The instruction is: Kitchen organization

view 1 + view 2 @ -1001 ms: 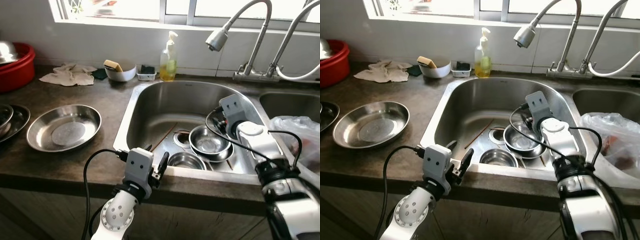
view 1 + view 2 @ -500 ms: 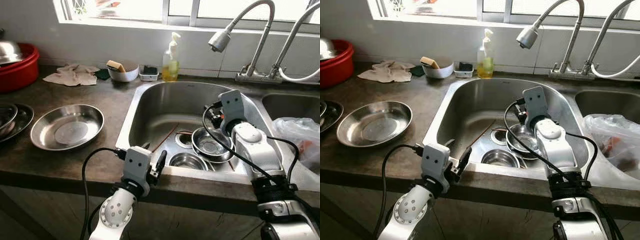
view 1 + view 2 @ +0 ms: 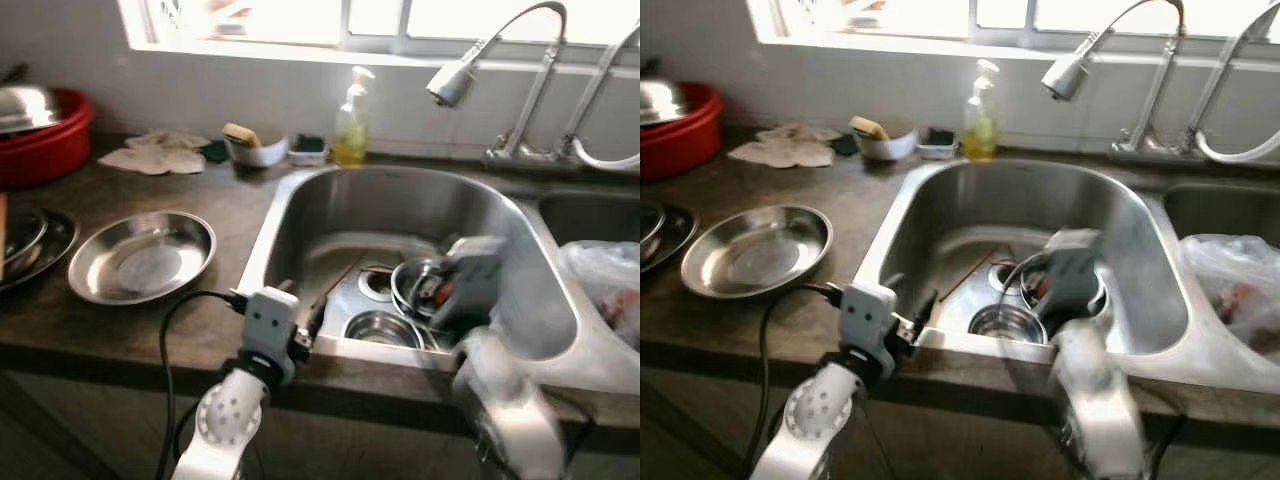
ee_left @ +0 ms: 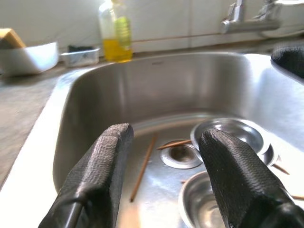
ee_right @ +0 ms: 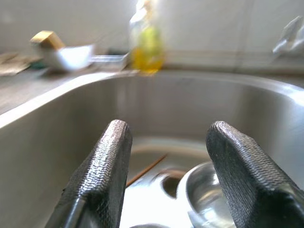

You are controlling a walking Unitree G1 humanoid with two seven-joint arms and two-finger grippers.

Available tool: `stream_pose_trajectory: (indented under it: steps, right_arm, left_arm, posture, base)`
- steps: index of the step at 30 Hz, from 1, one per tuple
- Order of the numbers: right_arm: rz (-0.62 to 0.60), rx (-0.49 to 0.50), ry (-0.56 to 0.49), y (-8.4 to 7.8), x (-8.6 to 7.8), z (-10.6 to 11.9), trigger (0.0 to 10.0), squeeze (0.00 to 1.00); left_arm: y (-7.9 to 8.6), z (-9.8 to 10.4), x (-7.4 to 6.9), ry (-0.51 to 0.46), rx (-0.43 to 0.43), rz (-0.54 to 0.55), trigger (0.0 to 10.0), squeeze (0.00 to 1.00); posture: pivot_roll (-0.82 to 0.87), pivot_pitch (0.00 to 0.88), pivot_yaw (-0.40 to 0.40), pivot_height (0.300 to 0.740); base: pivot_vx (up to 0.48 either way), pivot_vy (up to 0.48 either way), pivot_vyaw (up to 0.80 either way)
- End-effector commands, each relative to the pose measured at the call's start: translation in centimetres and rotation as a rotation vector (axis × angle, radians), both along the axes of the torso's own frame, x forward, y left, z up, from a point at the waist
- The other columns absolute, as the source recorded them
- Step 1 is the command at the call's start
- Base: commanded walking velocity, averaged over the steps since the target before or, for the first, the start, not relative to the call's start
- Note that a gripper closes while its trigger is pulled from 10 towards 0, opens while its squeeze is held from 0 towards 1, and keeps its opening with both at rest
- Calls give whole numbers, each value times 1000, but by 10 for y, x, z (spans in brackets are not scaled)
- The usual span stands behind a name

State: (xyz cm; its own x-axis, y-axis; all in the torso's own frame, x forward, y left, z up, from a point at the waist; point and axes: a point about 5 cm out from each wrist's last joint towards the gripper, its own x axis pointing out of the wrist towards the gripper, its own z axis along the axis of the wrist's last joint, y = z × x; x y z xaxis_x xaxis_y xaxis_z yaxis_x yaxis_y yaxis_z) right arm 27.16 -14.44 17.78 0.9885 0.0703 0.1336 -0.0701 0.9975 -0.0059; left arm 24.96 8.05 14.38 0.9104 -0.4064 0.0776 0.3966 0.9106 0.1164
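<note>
Small round stainless steel bowl sat on the floor of the stainless steel sink basin, near the front wall, with a second, larger steel bowl stacked on another steel bowl just behind it at about 1 o'clock. Thin wooden chopsticks lay loose by the round drain.

Risks, as a judgement: the right arm was motion-blurred, so a fast reach could clip the larger bowl's rim and tip or skid it; thin slick steel rims could slip out of a pinch; the chopsticks could be knocked toward the drain; the left arm's black cable draped over the table edge could snag.

Right end effector hovered inside the basin, fingers spread wide, holding nothing; the larger bowl was just ahead and below it, toward its right finger. Left end effector was poised at the sink's front rim, fingers also wide and empty; the small bowl lay below it at about 2 o'clock, the larger one further out at 1 o'clock.

Outward: shallow steel dish on the dark table at 9 o'clock, yellow soap bottle at 12 o'clock behind the sink, red plastic tub far at 10 o'clock.
</note>
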Motion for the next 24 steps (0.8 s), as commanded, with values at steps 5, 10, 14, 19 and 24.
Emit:
stream_pose_trajectory:
  steps: [5,10,14,19,24]
  right_arm:
    - [-30,12,-78,-4,0,19,10000,0]
    - [-41,24,-76,-3,-9,21,10000,0]
    - [-40,19,-75,-2,-8,21,10000,0]
    - [-42,18,-80,-3,-7,23,10000,0]
    - [-35,10,-109,-1,-4,30,10000,0]
  left_arm:
    - [0,-4,0,17,4,-5,10000,0]
    - [0,-5,0,14,3,-2,10000,0]
    - [-1,-5,0,15,3,-2,10000,0]
    - [0,-5,0,13,2,-2,10000,0]
    - [-1,-4,1,10,-1,-1,10000,0]
  posture:
    - [-8,0,-45,740]
    - [-8,0,-45,740]
    - [-5,0,-48,740]
    - [-4,0,-48,740]
    - [-3,0,-49,740]
  base:
    - [0,0,0]
    - [0,0,0]
    - [0,0,0]
    - [0,0,0]
    - [0,0,160]
